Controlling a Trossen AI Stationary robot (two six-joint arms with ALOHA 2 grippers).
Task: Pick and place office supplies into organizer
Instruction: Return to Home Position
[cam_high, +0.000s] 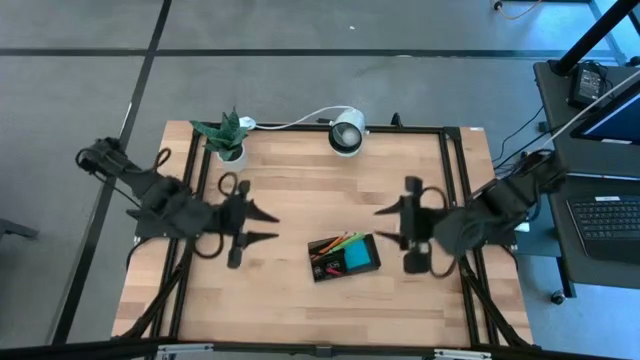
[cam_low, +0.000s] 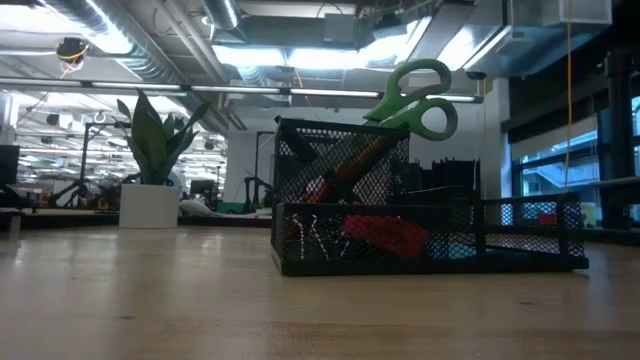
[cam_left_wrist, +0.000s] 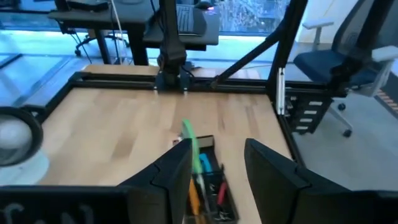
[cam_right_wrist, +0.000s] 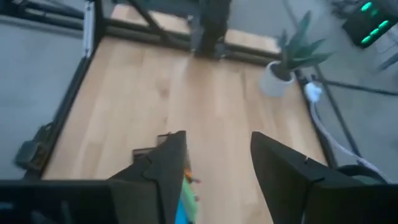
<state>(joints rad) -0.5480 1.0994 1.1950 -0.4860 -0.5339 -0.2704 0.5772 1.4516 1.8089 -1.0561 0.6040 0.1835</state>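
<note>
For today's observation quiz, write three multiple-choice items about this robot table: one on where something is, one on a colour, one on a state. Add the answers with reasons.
1. Where does the organizer stand?
A. At a table corner.
B. On the table, roughly between the left end effector and the right end effector.
C. Off the table.

2. What colour are the handles of the scissors?
A. White.
B. Yellow.
C. Green.

3. What state are both end effectors in?
A. Open, holding nothing.
B. Shut tight, empty.
C. Shut on the scissors.

Answers:
1 B, the high view shows it between the two arms.
2 C, green loops stick up from the organizer in the low view.
3 A, each wrist view shows them spread with nothing between.
</note>
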